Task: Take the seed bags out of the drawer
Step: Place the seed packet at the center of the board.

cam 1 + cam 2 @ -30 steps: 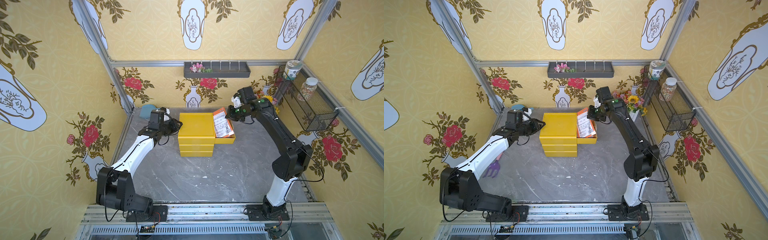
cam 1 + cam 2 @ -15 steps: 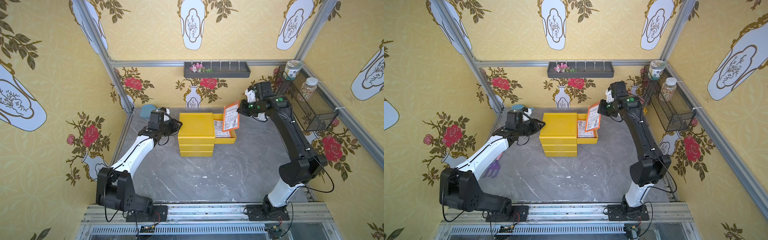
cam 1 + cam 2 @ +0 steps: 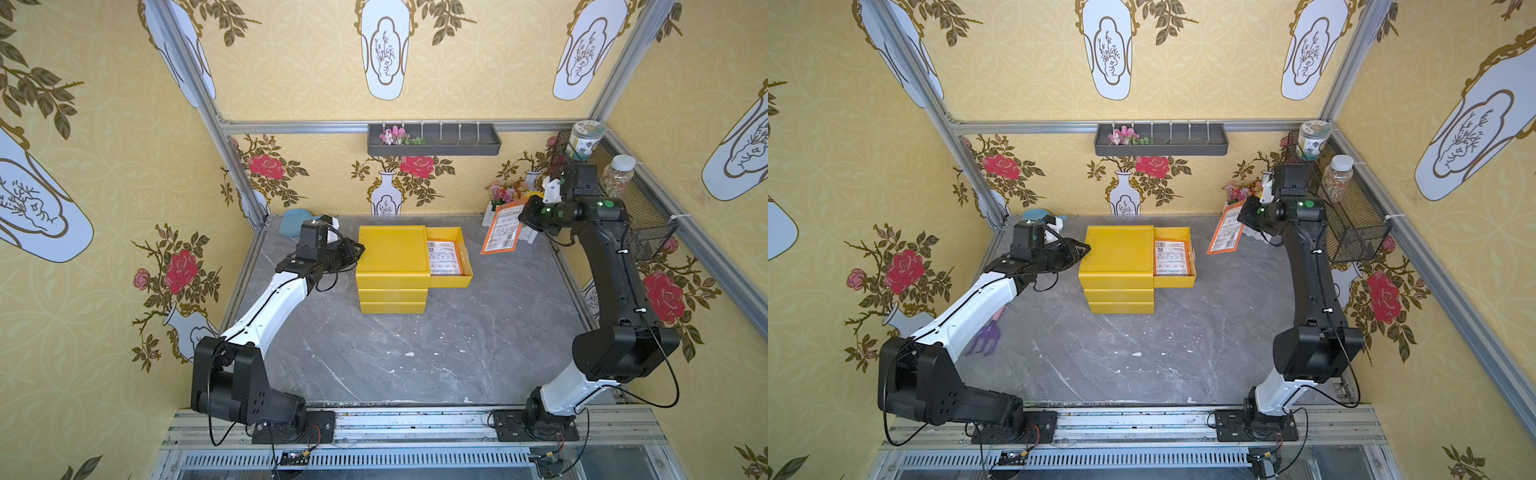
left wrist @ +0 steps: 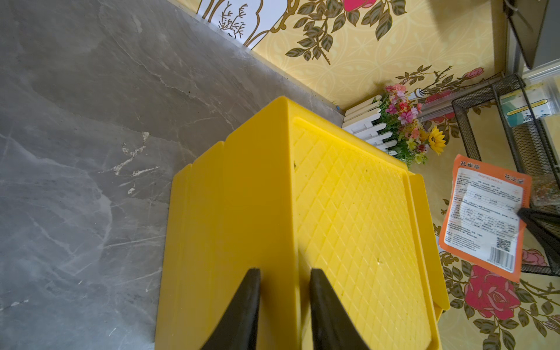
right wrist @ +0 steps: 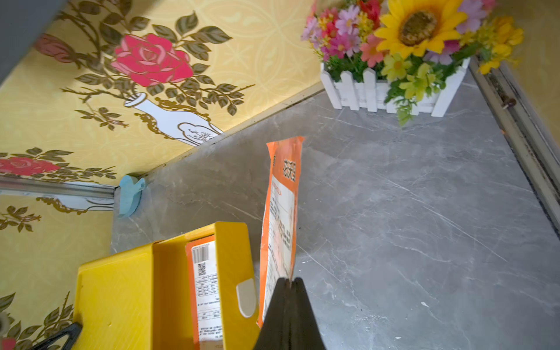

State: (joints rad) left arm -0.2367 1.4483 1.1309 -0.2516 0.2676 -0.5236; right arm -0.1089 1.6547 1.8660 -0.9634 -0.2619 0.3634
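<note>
Right hand point(image 5: 289, 281) is closed on one edge of a seed bag point(image 3: 500, 230), held on edge clear of the counter point(image 3: 415, 353), just beside the pulled-out top drawer point(image 3: 464, 266) and near the flower box point(image 5: 378, 94). Second seed bag point(image 3: 444, 257) lies flat inside that drawer, barcode side up. Left hand point(image 4: 285, 278) sits astride the top edge of the drawer unit point(image 3: 392, 249), jaws partly apart; whether it grips cannot be confirmed.
</note>
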